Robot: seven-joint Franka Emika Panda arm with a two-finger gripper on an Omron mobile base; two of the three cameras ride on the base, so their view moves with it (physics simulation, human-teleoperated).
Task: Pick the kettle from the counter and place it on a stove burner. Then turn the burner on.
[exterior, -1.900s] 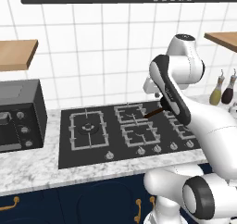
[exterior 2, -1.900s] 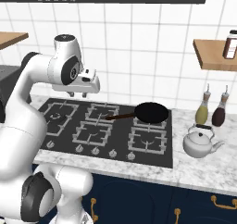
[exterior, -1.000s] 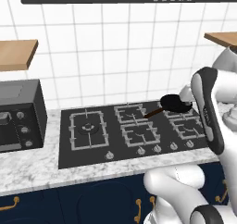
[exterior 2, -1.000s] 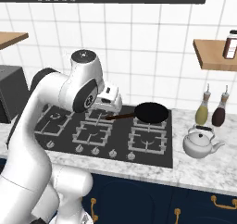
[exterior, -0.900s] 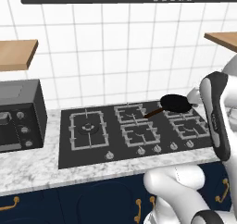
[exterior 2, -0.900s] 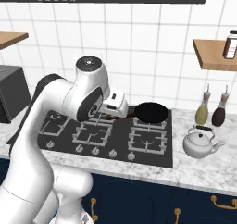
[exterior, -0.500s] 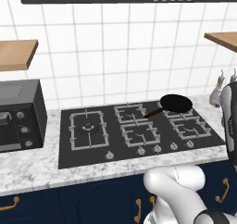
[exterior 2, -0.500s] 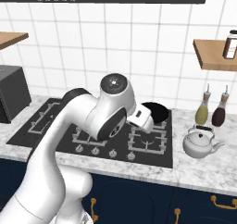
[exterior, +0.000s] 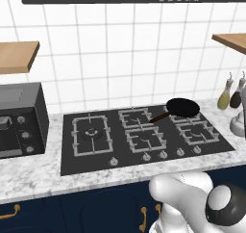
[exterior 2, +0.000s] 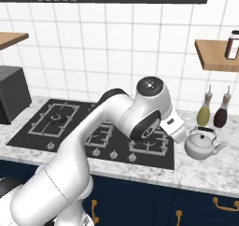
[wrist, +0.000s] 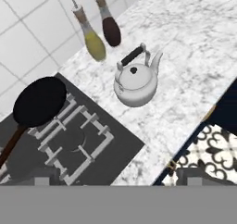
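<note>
Kettle sat upright on the counter, just right of the black cooktop and near two bottles by the tiled wall. From the hand view the kettle lay apart from the gripper, nothing touching it, its black handle arched over the lid. The gripper's jaws stood wide and held nothing. A black frying pan rested on a rear burner. The stove burner, with its square grate, lay bare at the cooktop's left end.
</note>
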